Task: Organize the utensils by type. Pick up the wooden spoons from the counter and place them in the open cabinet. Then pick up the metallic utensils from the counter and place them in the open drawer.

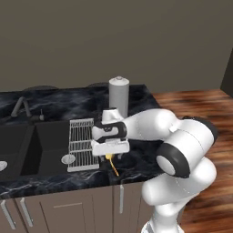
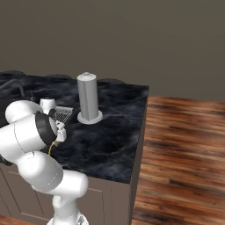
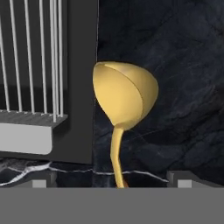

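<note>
Yellow, rounded and smooth, the head of a metallic utensil (image 3: pixel 124 94) lies on the counter (image 3: pixel 183 87) directly below the gripper (image 3: pixel 111 183), beside the sink edge. Its thin golden handle curves from the head toward the gap between the two fingertips (image 3: pixel 39 183), which stand wide apart with nothing between them: the gripper is open and holds nothing.

Procedure for the step in hand, judged from this position:
1. Keep the handle centred between the fingertips; it is narrow, so a small sideways offset could let it slip out.
2. Close on the handle rather than on the head, since the domed head offers no flat faces.
3. Descend until the fingertips bracket the handle against the counter, then close.
4. Watch the rack to the left; the finger on that side has little clearance from the sink edge.

Materials and shapes, left to right in the left base view: a dark recessed sink (image 1: pixel 27 145); a wire rack (image 1: pixel 83 144) of thin parallel rods; the gripper (image 1: pixel 110 152) with the utensil's handle (image 1: pixel 113 165) showing beneath it; a tall grey cylinder (image 1: pixel 119 96) on a round base behind. The counter is glossy black with pale veining. Beyond its right end is a wood plank floor (image 1: pixel 214 118).
</note>
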Controlling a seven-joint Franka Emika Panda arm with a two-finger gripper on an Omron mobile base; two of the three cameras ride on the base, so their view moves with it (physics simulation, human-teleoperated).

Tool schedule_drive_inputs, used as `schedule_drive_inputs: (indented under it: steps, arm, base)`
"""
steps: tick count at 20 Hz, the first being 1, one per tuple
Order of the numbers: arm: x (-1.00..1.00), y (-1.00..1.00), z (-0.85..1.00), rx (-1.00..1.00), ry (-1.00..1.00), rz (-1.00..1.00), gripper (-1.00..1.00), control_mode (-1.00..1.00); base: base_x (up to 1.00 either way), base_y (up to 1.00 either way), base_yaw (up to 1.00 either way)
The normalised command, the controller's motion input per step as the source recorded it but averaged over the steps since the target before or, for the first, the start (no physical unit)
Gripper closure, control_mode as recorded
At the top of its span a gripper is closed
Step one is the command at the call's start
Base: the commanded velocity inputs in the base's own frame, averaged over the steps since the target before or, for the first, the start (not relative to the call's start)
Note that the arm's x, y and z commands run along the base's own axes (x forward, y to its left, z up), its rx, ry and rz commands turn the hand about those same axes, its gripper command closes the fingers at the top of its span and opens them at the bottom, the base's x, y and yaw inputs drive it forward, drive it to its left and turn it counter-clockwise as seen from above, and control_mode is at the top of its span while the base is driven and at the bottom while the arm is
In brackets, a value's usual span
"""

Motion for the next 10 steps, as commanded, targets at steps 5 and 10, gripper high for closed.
schedule_drive_inputs:
  steps: [5, 10]
  arm:
    - [-0.16, 0.00, -0.25, 0.00, 0.00, 0.00, -1.00, -1.00]
    - [-0.05, 0.00, -0.19, 0.00, 0.00, 0.00, -1.00, -1.00]
  base:
    - [0.00, 0.00, 0.00]
    - [0.00, 0.00, 0.00]
